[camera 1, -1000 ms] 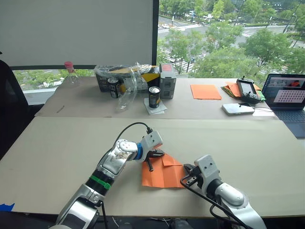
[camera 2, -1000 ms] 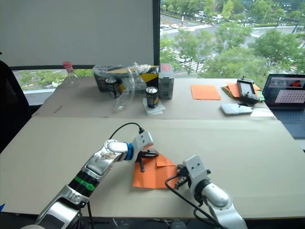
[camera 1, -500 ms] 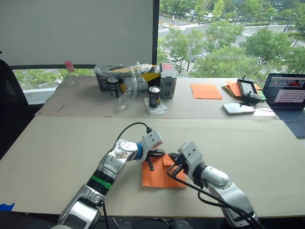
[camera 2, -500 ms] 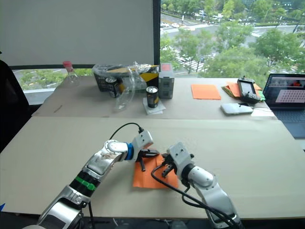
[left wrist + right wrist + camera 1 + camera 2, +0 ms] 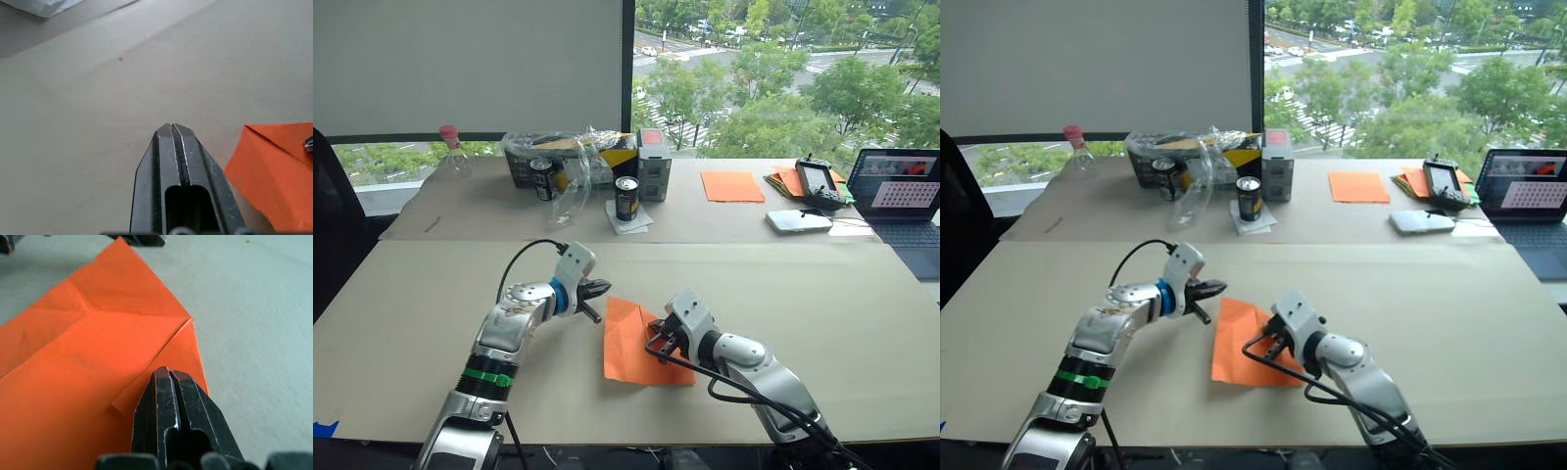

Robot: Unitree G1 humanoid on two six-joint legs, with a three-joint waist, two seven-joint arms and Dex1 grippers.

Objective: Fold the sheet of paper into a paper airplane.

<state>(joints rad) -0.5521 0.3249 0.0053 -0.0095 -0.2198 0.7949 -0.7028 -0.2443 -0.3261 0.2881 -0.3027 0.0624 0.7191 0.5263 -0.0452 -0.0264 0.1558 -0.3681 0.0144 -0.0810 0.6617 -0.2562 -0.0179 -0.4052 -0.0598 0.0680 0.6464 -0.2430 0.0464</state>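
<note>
The sheet of paper [image 5: 641, 343] is pressed beneath the right gripper [image 5: 654, 340] (jaws together), just beyond the left gripper [image 5: 599, 290], likewise closed, arms angled inward.

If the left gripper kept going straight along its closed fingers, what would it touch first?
Probably the bare beige table top. The left gripper points past the corner of the creased orange sheet of paper; depth is uncertain.

Along the far side of the table [image 5: 431, 294] stand a clear bottle with a pink cap [image 5: 448, 155], a box of clutter [image 5: 570, 157] and a dark can [image 5: 626, 199]. Further right lie a flat orange sheet [image 5: 731, 186], a stack of orange sheets [image 5: 783, 181], a controller [image 5: 820, 182] and an open laptop [image 5: 901, 196].
</note>
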